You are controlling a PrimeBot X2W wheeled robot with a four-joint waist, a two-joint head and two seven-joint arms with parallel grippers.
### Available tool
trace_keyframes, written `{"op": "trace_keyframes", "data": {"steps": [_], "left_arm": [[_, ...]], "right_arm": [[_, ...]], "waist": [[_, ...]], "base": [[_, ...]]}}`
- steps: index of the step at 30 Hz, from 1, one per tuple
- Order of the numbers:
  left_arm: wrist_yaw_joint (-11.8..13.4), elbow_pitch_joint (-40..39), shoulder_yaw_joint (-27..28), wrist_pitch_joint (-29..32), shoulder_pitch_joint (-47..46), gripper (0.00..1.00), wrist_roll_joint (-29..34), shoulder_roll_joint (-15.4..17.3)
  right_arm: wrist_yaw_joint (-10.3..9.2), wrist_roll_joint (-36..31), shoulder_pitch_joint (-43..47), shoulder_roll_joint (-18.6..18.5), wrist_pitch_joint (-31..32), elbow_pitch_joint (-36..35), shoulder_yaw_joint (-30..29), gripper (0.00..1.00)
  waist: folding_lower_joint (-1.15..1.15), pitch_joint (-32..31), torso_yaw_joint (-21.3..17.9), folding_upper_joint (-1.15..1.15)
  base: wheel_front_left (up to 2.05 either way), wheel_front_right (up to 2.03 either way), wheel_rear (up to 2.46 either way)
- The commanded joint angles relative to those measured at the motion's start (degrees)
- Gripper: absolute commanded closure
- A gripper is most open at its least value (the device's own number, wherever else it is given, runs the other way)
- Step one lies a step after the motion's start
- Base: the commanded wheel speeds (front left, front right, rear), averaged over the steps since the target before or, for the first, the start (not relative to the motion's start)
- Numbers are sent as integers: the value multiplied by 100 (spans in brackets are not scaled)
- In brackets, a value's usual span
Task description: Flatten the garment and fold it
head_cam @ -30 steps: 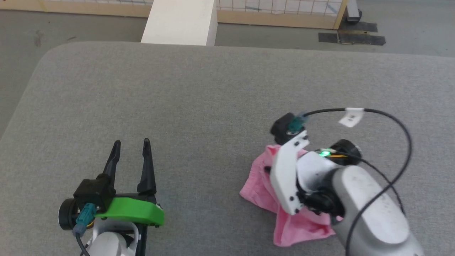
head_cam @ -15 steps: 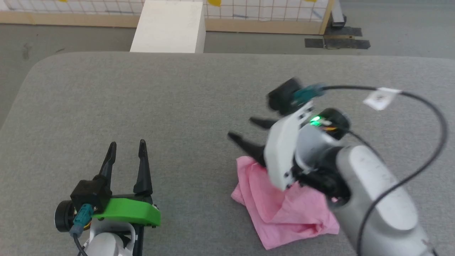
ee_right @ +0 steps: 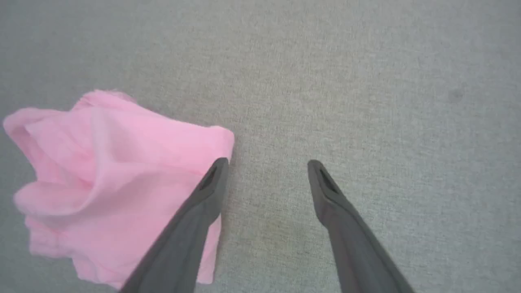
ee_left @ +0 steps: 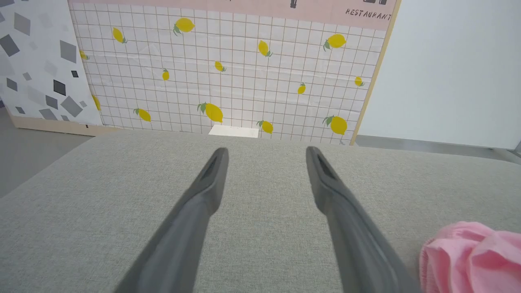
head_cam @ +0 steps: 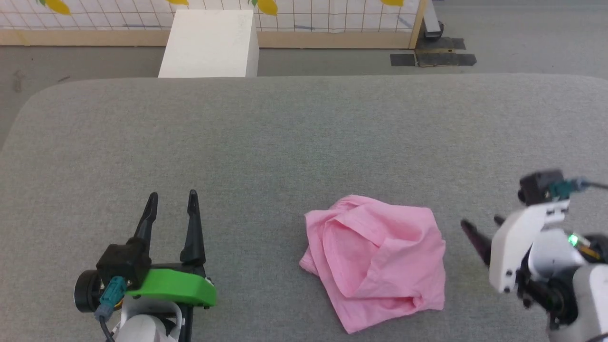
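The pink garment (head_cam: 377, 259) lies bunched and creased on the grey cushion (head_cam: 285, 142), right of centre near the front. In the right wrist view the garment (ee_right: 106, 183) sits left of the fingers; in the left wrist view the garment (ee_left: 472, 260) peeks in at the lower right. My right gripper (head_cam: 479, 227) hovers open just right of the cloth, holding nothing, its fingers (ee_right: 203, 207) spread over bare cushion at the cloth's edge. My left gripper (head_cam: 172, 202) stands open at the lower left, well apart from the garment. No tag or elastic hem is visible.
A white box (head_cam: 209, 42) stands on the floor beyond the cushion's far edge. Behind it runs a lemon-patterned grid panel (ee_left: 228, 69) with a wooden frame. Black tape patches (head_cam: 432, 52) mark the floor at the back right.
My right gripper has let go of the garment and pulled away to the right. The cloth now lies uncovered and more spread. The head camera has tilted, shifting the whole scene. The left gripper is unmoved.
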Motion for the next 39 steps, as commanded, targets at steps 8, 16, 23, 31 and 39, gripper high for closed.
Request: {"op": "trace_keyframes", "data": {"steps": [8,16,23,31,39], "left_arm": [[-57,41,-8,-27,-36,0,59,1],[-83,86,-12,-27,-103,0,79,4],[-60,105,53,-27,-49,0,69,0],[1,-40,238,-27,177,0,23,26],[-10,-202,203,-27,-102,0,121,66]], "right_arm": [[-8,2,242,435,-192,629,435,0],[-8,-129,-66,534,-307,1409,981,0],[-8,43,-354,346,-259,1552,1365,100],[-8,992,-886,-698,616,512,2086,100],[-8,1620,-1438,-1962,1144,175,2040,100]], "waist": [[0,136,137,0],[0,201,230,0],[0,130,97,0],[0,147,-1033,0],[0,585,-2083,0]], "base": [[0,0,0],[0,0,0],[0,0,0],[0,0,0],[0,0,0]]}}
